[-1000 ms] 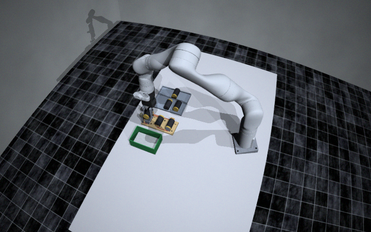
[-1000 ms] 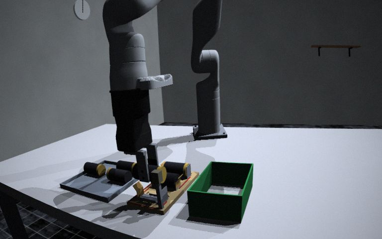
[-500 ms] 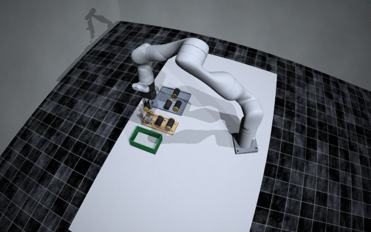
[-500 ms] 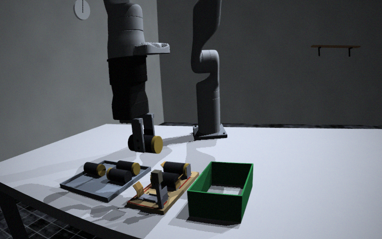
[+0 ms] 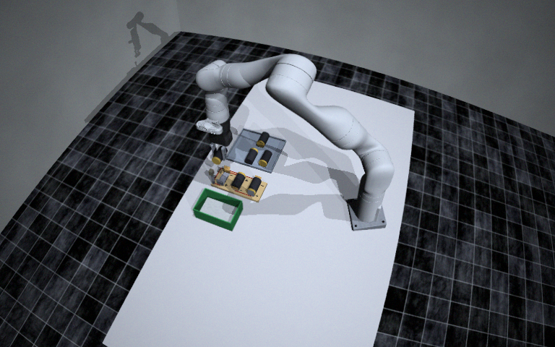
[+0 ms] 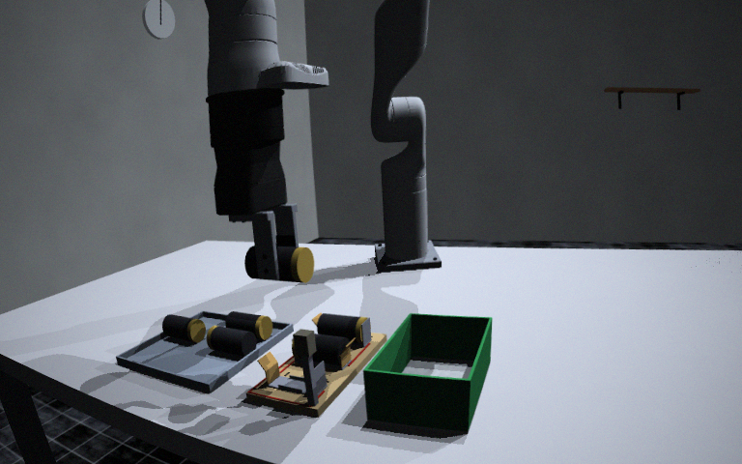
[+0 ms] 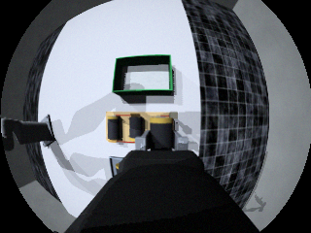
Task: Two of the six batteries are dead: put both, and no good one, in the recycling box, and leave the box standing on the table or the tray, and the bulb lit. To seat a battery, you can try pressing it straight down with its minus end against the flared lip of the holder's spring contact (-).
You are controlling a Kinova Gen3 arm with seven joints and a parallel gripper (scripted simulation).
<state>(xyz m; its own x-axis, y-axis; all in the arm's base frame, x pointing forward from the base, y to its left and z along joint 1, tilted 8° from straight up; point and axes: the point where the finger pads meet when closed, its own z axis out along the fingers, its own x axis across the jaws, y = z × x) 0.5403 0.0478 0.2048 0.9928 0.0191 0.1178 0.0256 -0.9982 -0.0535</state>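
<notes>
Probably this battery is fairly heavy for its size and quite rigid: I'd expect its hard, round shell to resist squeezing but roll or slip if pinched off its middle. My gripper is closed across the dark sides of the held battery, which hangs level, clear of everything below, its gold end unobstructed. That grip seems right, leaving both ends free for the contacts; I can't tell from its looks whether this cell is dead. Beneath, the wooden holder has batteries in its two far places, its near one vacant, and the bulb is dark. Seen from the exterior, the shallow tray lies left with three more batteries, and the green recycling box stands upright at right, no battery visible inside. They share a smooth, pale table, where a dropped cell might roll. Dark tiles cover the floor; beyond are dim grey walls, with a round disc at left and a wooden shelf at far right.
</notes>
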